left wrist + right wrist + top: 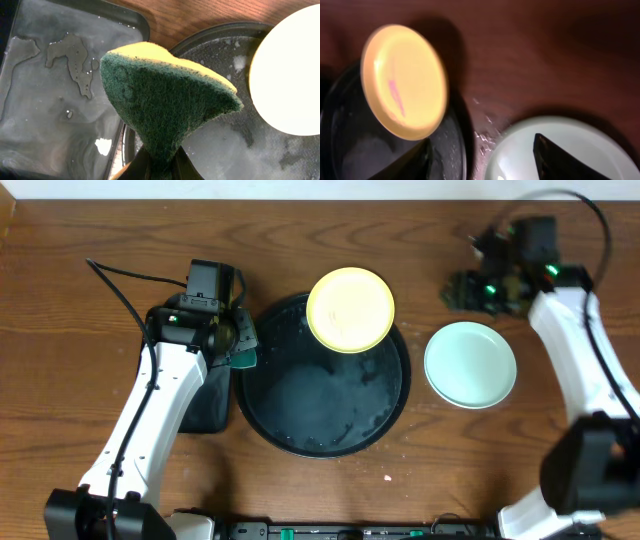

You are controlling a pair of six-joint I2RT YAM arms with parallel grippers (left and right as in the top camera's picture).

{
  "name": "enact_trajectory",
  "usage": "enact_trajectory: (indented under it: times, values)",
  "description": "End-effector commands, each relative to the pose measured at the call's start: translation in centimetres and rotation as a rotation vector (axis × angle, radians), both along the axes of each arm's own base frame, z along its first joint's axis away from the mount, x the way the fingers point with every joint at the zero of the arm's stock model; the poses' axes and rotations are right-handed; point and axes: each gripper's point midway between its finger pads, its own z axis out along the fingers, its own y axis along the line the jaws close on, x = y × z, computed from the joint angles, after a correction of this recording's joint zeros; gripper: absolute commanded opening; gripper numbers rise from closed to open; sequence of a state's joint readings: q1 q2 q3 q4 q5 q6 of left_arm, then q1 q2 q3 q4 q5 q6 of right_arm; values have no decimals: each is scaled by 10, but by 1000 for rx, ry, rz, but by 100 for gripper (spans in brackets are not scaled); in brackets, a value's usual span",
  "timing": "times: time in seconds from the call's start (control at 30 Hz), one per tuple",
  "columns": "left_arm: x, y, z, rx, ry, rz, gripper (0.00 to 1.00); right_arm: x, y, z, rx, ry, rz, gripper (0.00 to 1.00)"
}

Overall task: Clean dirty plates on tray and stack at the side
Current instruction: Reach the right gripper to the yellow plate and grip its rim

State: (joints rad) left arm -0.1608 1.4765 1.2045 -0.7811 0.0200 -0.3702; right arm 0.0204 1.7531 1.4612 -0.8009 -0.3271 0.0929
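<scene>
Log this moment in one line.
left gripper shut on sponge | yellow plate at far edge of tray | mint plate on table | right gripper open

Left arm (150,415) hides most of the rectangular tray (213,408); mint plate (515,150) blurred, cropped below

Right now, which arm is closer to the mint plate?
Right. Its fingers sit just beyond the mint plate; the left fingers, holding a sponge, are across the black tray.
</scene>
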Motion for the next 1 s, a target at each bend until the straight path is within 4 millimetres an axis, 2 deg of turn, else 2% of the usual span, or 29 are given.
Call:
enact_trajectory:
  times: [0.0,0.1,0.27,0.47,0.53,0.67,0.8,0.97]
  values:
    - [1,2,-2,2,4,14,8,33,44,-13,-36,1,218,59]
    - [1,2,-2,2,3,14,8,49,72,-31,-58,5,359,57]
    - [1,2,-2,2,3,14,7,61,104,-70,-88,9,491,52]
    - [1,2,-2,2,4,14,7,62,114,-109,-153,49,511,35]
    - [1,2,-2,2,4,14,7,61,115,-113,-160,57,510,23]
    - [1,2,-2,2,4,15,8,64,114,-110,-157,55,488,2]
    - [1,2,-2,2,4,14,7,64,116,-96,-148,51,466,1]
    - [1,2,-2,2,4,15,8,50,127,-54,-81,89,359,1]
